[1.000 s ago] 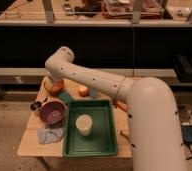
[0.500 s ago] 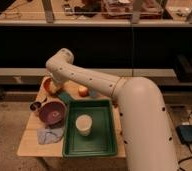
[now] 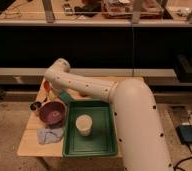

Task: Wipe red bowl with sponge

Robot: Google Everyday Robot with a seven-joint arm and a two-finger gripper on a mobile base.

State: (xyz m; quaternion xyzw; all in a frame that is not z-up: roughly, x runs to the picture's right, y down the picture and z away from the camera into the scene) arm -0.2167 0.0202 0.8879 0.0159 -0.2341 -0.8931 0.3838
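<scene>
The gripper [image 3: 52, 97] was held low over the left end of the bench [image 3: 29, 143]; whether it was clenched could not be told. The red bowl [image 3: 52, 114] was set just below it, beside the green tray [image 3: 102, 144]

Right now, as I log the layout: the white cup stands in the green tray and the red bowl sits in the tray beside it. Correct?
Not quite. The camera view shows the red bowl on the wooden table beside the green tray, not in it. The white cup does stand in the tray. The tool is by the bowl's far rim.
</scene>
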